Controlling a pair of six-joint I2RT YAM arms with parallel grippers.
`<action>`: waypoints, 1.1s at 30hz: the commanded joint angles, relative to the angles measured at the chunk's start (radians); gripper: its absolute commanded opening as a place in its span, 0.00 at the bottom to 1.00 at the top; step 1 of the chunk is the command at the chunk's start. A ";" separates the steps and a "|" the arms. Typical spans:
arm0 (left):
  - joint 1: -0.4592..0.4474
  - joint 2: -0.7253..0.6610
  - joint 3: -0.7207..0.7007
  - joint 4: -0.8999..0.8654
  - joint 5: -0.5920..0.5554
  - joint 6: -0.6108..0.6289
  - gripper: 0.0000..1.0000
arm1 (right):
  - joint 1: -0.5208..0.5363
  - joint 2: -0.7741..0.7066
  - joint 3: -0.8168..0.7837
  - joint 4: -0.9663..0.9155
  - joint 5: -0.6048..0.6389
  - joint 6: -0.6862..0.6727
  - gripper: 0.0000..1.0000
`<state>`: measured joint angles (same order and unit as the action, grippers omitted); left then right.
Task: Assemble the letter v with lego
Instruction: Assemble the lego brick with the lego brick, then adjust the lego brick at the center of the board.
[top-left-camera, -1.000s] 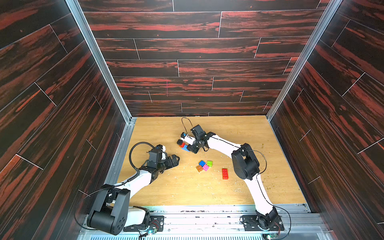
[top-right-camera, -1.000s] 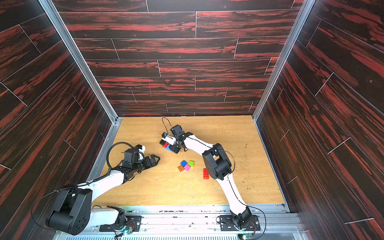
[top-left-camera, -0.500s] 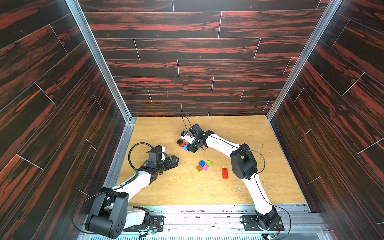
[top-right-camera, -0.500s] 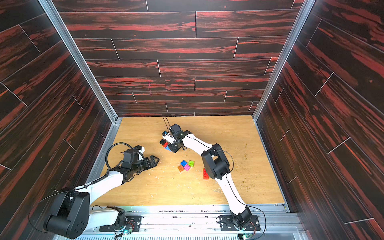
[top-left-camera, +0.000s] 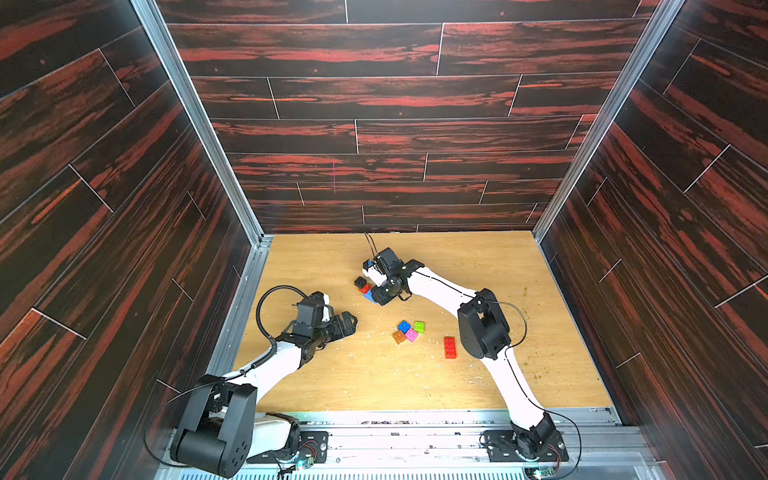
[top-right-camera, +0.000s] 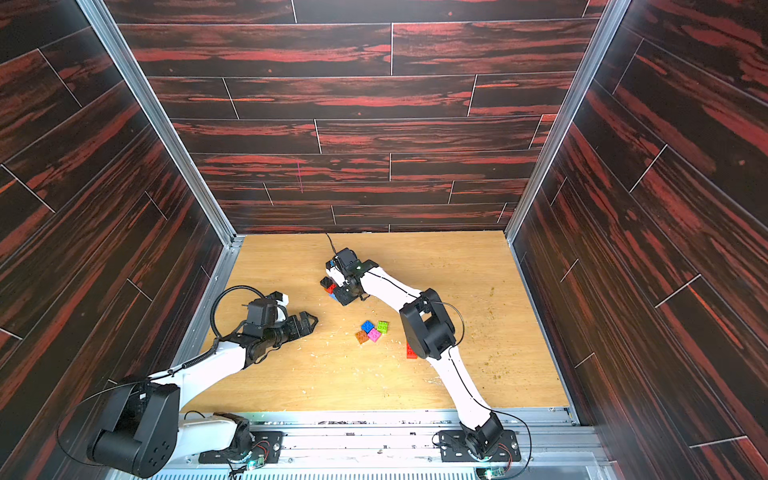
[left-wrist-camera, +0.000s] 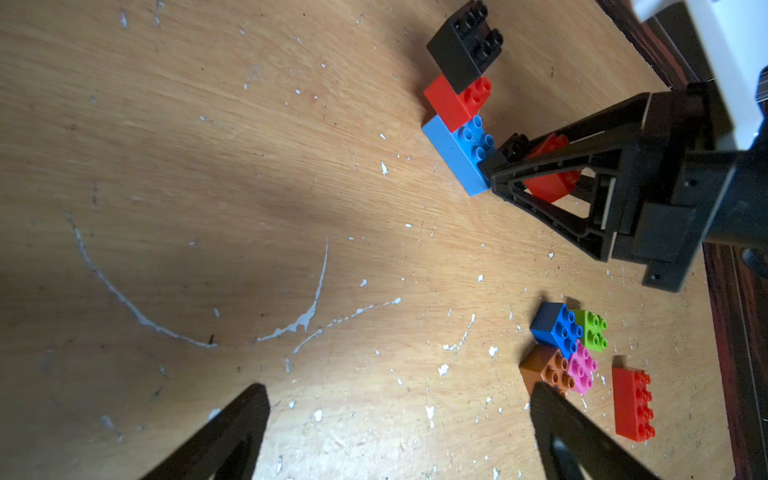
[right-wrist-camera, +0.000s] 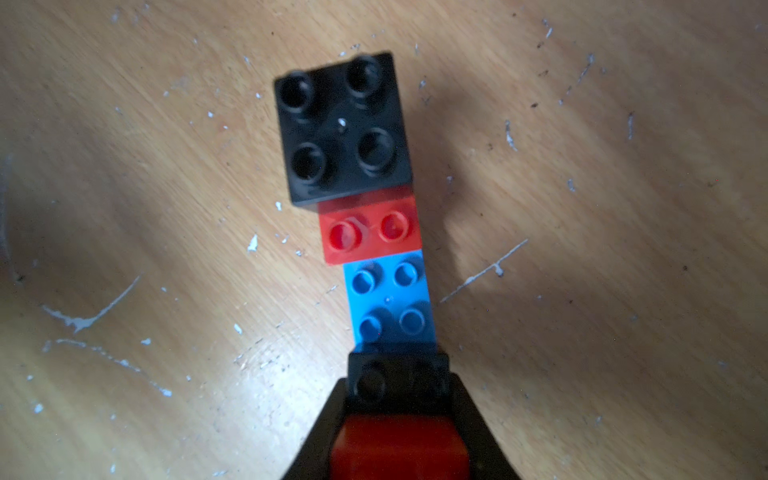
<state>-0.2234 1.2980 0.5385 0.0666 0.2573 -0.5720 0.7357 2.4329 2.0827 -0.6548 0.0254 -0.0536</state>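
Lego row, studs up, axis into right claw

The scratched wooden tabletop is dotted with white flecks. Near its centre four small bricks lie touching: blue brick, green brick, orange brick, pink brick. A long red brick lies near, at their 4 o'clock, and a light-blue brick at their 11 o'clock.
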 joint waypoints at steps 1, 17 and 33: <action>0.005 -0.031 0.015 -0.038 -0.016 0.013 1.00 | 0.021 0.078 -0.060 -0.137 0.014 -0.069 0.27; 0.004 -0.046 0.013 -0.053 -0.013 0.026 1.00 | -0.029 0.031 -0.134 -0.101 -0.062 -0.261 0.27; 0.004 -0.034 0.015 -0.046 -0.019 0.026 1.00 | -0.028 0.090 0.124 -0.208 -0.074 -0.133 0.47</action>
<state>-0.2234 1.2743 0.5385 0.0269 0.2508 -0.5636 0.7071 2.4695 2.1601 -0.7685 -0.0425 -0.2218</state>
